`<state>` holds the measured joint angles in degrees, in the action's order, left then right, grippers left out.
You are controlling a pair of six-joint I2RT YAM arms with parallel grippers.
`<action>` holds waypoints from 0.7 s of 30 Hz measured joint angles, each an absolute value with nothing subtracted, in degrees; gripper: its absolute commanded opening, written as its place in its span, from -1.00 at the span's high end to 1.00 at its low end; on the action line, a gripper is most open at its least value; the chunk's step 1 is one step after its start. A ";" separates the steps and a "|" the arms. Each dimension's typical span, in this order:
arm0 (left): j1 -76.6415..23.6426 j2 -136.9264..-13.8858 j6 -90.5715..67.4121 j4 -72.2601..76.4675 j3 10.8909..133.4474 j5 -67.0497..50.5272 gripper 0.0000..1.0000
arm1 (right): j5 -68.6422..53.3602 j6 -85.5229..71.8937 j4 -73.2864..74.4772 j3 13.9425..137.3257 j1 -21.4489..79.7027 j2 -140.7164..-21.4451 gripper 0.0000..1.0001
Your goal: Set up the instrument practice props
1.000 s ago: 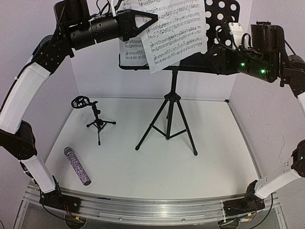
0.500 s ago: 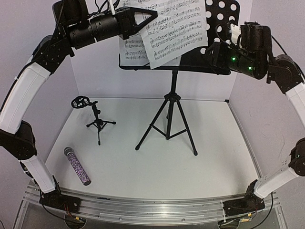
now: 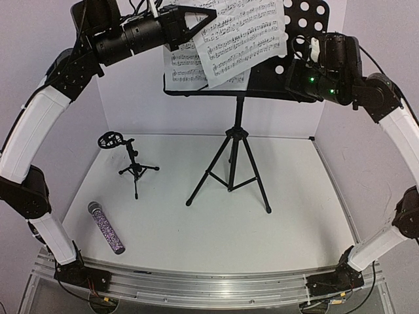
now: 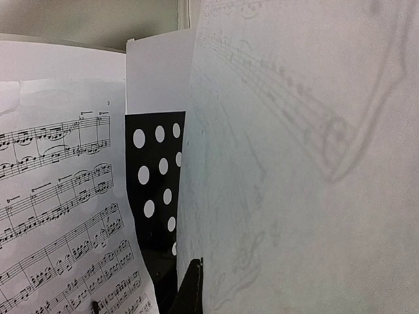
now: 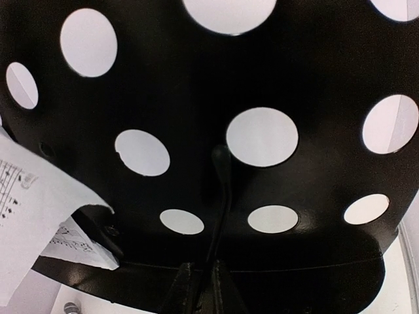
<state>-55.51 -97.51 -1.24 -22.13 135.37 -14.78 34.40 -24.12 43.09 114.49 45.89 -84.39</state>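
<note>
The black perforated music stand (image 3: 308,19) rises on its tripod at the back centre. One sheet-music page (image 3: 180,69) rests on its tray (image 4: 154,190). My left gripper (image 3: 206,19) is shut on a second sheet-music page (image 3: 242,36) and holds it tilted in front of the tray; this page (image 4: 301,163) fills the left wrist view beside one finger (image 4: 190,291). My right gripper (image 5: 208,271) is at the tray's right lower part (image 3: 291,72), shut on the stand's thin black wire arm (image 5: 222,190). The purple microphone (image 3: 106,227) lies on the table at front left. The small mic stand (image 3: 134,167) stands behind it.
White walls close in the table at the back, left and right (image 3: 327,150). The music stand's tripod legs (image 3: 232,176) spread over the middle of the table. A metal rail (image 3: 196,281) runs along the near edge between the arm bases.
My right gripper has moved left to the tray and shut on the wire arm. My left gripper has lifted the held page a little higher against the tray.
</note>
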 measured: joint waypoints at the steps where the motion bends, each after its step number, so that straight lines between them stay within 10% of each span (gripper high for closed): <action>1: -55.51 -97.59 -1.13 -21.97 135.35 -14.77 1.00 | 34.30 -24.40 42.79 114.28 45.89 -84.29 0.95; 21: -55.51 -101.12 3.29 -16.39 134.96 -12.19 1.00 | 29.72 -21.37 19.88 92.72 45.89 -73.63 1.00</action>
